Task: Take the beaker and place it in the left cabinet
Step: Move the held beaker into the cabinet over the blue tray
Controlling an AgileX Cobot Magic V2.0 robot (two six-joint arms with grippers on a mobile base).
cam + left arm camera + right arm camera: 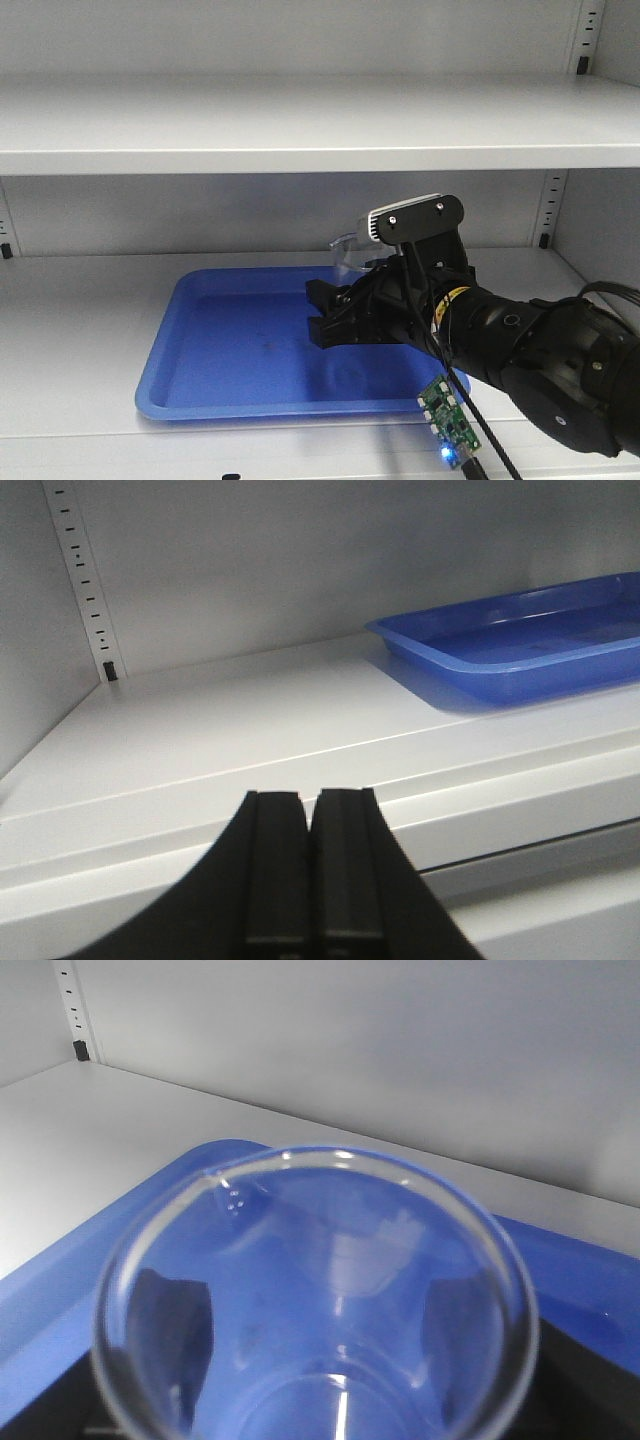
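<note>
Right gripper [325,312]: seen at the centre of the front view, black fingers closed on the beaker, reaching leftward over the tray; a grey-white camera housing [415,217] was carried on top of the wrist.
Beaker [320,1300]: clear glass, held in the right gripper; in the right wrist view its round rim filled the lower centre of the frame, the pour spout turned to the upper left. In the front view only its lip was visible, just above the fingers and left of the camera housing.
Blue tray [215,345]: laid on the lower shelf at the centre-left of the front view, beneath the held beaker; whether the beaker touched it could not be told.
Left gripper [310,870]: shown at the bottom centre of the left wrist view, jaws pressed together with nothing between them, at the shelf's front edge.
Left cabinet [300,125]: white shelves and back wall; perforated rails were seen at the far right of the front view.
Circuit board [447,418]: green, at the lower right of the front view, a blue light lit.
</note>
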